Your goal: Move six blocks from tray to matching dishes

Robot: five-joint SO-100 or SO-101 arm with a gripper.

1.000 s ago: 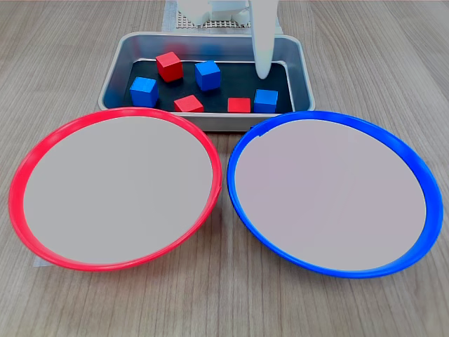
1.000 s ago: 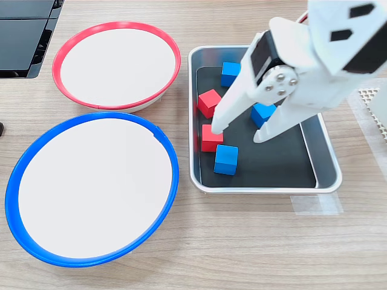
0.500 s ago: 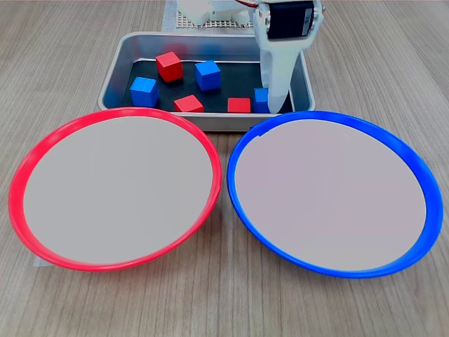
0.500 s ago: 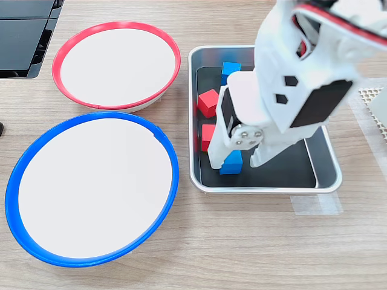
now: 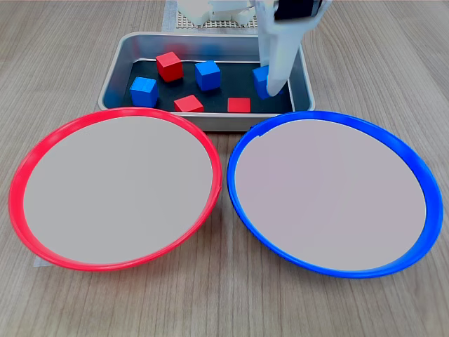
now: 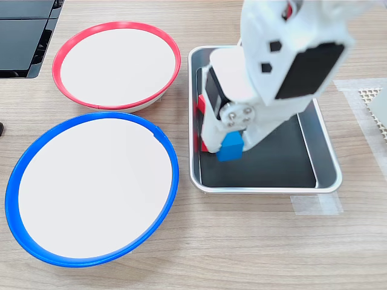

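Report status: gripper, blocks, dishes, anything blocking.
Gripper shut on blue block, raised above the tray floor. Five blocks left in tray. Red-rimmed dish and blue-rimmed dish both empty. Path to blue-rimmed dish looks clear.

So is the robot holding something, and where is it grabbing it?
Yes, the gripper pinches a blue block by its sides, above the tray.

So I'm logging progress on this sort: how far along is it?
Nothing is delivered: the red-rimmed dish and blue-rimmed dish are both empty. In hand: the gripper is shut on a blue block, apparently lifted inside the tray. Left: that block plus the five others in the tray, three red and two blue.
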